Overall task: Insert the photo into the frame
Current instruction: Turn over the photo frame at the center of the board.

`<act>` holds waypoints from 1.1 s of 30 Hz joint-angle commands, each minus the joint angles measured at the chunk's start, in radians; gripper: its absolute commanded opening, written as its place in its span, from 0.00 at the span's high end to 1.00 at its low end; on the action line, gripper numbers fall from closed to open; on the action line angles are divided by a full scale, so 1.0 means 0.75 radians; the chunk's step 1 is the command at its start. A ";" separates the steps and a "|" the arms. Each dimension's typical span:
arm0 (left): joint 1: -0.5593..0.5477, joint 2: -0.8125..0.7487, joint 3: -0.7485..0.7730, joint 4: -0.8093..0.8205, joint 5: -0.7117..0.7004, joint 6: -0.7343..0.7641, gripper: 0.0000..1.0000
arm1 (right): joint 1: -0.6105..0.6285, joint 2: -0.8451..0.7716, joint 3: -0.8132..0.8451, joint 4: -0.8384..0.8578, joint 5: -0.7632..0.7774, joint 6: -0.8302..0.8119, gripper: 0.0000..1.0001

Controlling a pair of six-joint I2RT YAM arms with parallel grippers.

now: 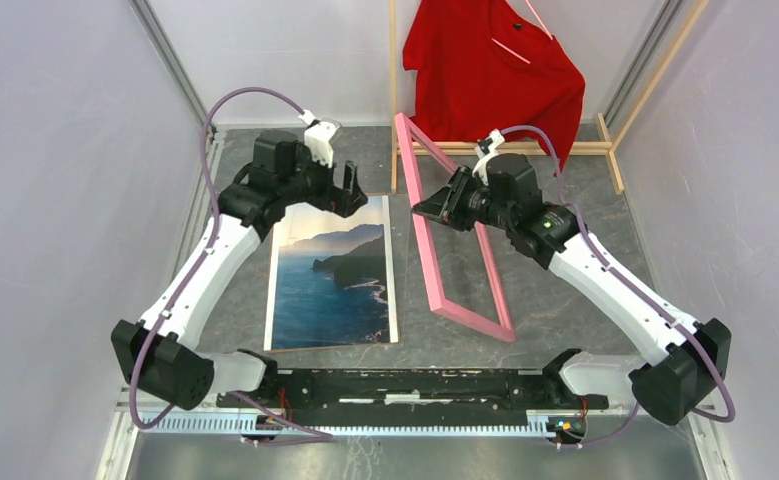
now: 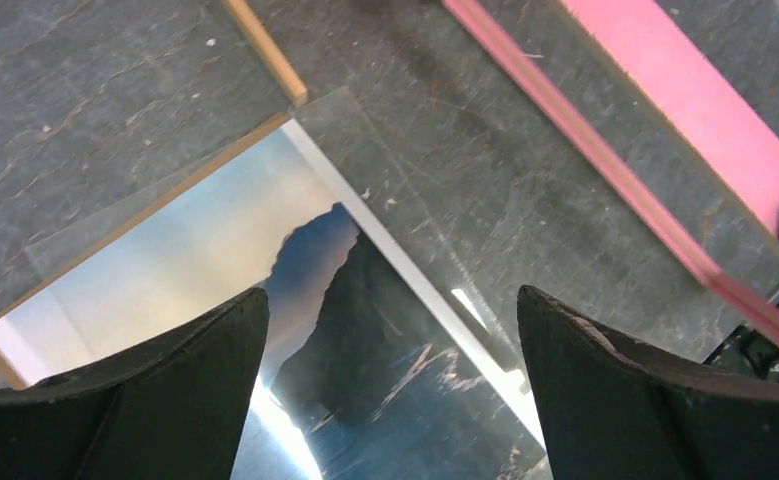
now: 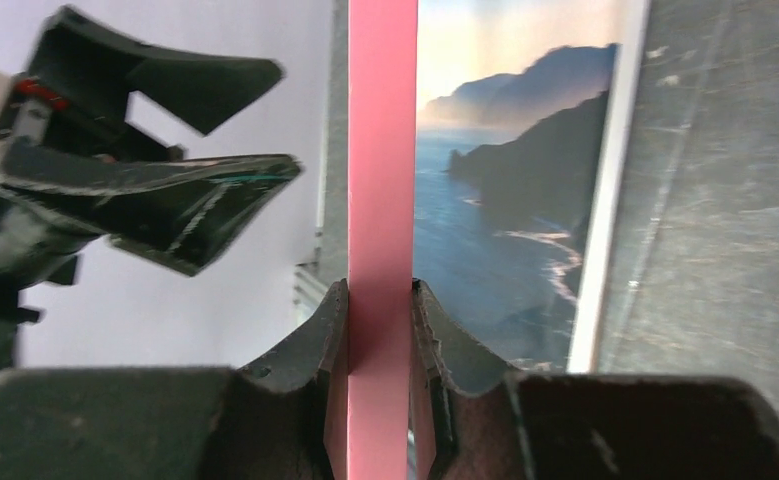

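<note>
Plainly, one photo (image 1: 333, 275) lies flat and picture-side up on the bench, left of centre, its near edge close to the near edge where the arm bases sit and its long sides running towards the far edge; a thin brown strip (image 2: 115, 235) shows along its far edge, and a clear sheet (image 2: 385, 160) overlaps its far right corner; one frame (image 1: 472, 321), pink, stands tilted just right of the photo, its near short rail low by the bench right of centre and its far corner raised towards the far edge; only a narrow strip of bare bench separates the photo's right edge from the frame's near left corner; the right gripper (image 3: 380, 300) pinches the frame's left long rail, a finger pressed on each face of it; the left gripper (image 2: 390, 300) hangs over the photo's far right corner with its fingers spread wide and nothing between them; bare grey bench lies open towards the left edge beside the photo and towards the right edge beyond the frame; at the far edge stands one wooden rack (image 1: 565, 148) carrying one red shirt (image 1: 495, 70), close behind the frame's raised corner; two arms, two grippers.
</note>
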 commanded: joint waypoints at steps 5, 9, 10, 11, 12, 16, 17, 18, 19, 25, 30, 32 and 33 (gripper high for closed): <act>-0.115 0.097 0.182 0.022 -0.132 -0.128 0.00 | -0.042 -0.079 -0.035 0.348 -0.272 0.270 1.00; -0.133 0.128 0.227 0.041 -0.171 -0.205 0.00 | -0.062 -0.088 -0.069 0.410 -0.294 0.318 1.00; -0.148 0.132 0.235 0.044 -0.181 -0.206 0.00 | -0.068 -0.091 -0.084 0.421 -0.301 0.327 1.00; -0.169 0.141 0.246 0.045 -0.199 -0.203 0.00 | -0.075 -0.093 -0.102 0.438 -0.306 0.332 0.99; -0.185 0.153 0.255 0.045 -0.216 -0.202 0.00 | -0.082 -0.095 -0.117 0.443 -0.311 0.333 0.98; -0.252 0.207 0.313 0.045 -0.254 -0.190 0.00 | -0.144 -0.114 -0.174 0.428 -0.329 0.307 0.83; -0.265 0.227 0.332 0.044 -0.259 -0.190 0.00 | -0.160 -0.120 -0.185 0.424 -0.339 0.298 0.75; -0.278 0.249 0.355 0.045 -0.263 -0.190 0.00 | -0.174 -0.120 -0.194 0.425 -0.355 0.286 0.70; -0.293 0.269 0.377 0.044 -0.271 -0.190 0.00 | -0.189 -0.113 -0.192 0.422 -0.377 0.273 0.67; -0.356 0.391 0.503 0.056 -0.323 -0.189 0.00 | -0.253 -0.076 -0.132 0.369 -0.480 0.185 0.45; -0.395 0.470 0.596 0.063 -0.346 -0.175 0.00 | -0.297 -0.035 -0.014 0.221 -0.531 0.028 0.38; -0.409 0.499 0.630 0.061 -0.351 -0.168 0.00 | -0.313 -0.015 0.056 0.122 -0.534 -0.063 0.35; -0.417 0.512 0.645 0.062 -0.354 -0.161 0.00 | -0.324 -0.003 0.094 0.045 -0.527 -0.126 0.34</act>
